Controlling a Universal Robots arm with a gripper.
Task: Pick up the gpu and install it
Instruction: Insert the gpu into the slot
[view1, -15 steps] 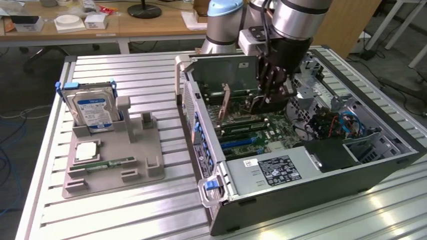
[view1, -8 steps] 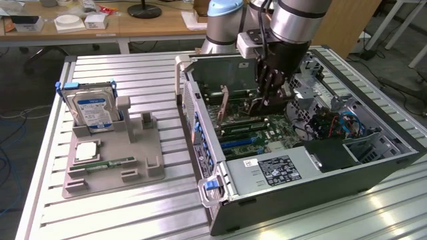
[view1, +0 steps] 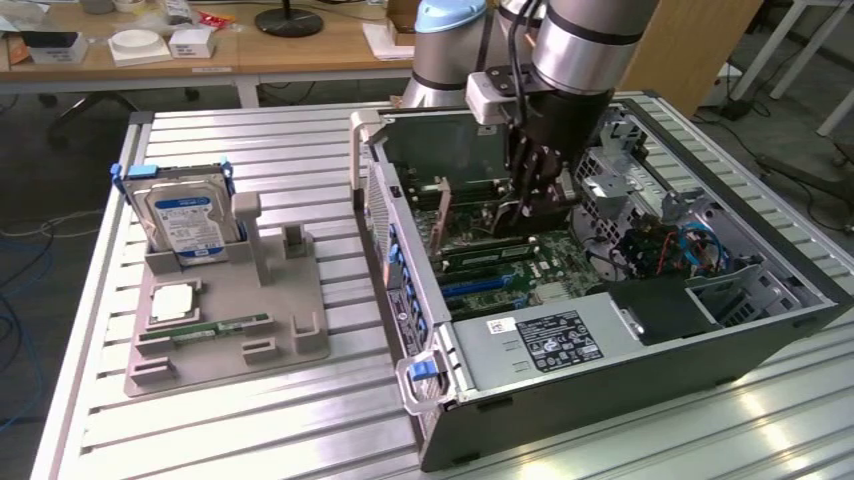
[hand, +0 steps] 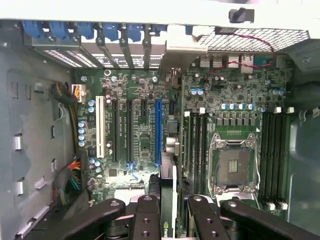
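Observation:
My gripper (view1: 531, 205) reaches down into the open computer case (view1: 587, 390), over the green motherboard (view1: 514, 275). It is shut on the gpu (view1: 445, 215), a thin card with a tan-brown edge held upright on its long edge. In the wrist view the gpu (hand: 169, 165) appears edge-on between my black fingers (hand: 148, 215), and my gripper (hand: 170, 222) clamps it from both sides. The card stands just beside the long blue slot (hand: 157, 130), running toward the rear bracket openings (hand: 175, 50). I cannot tell whether its lower edge touches a slot.
A grey fixture (view1: 227, 330) on the exterior view's left holds an upright hard drive (view1: 187, 225), a green memory stick (view1: 214, 328) and a square chip (view1: 174, 300). The case's walls, drive cage (view1: 667, 300) and cables crowd the board. The CPU socket (hand: 232, 170) lies between memory slots.

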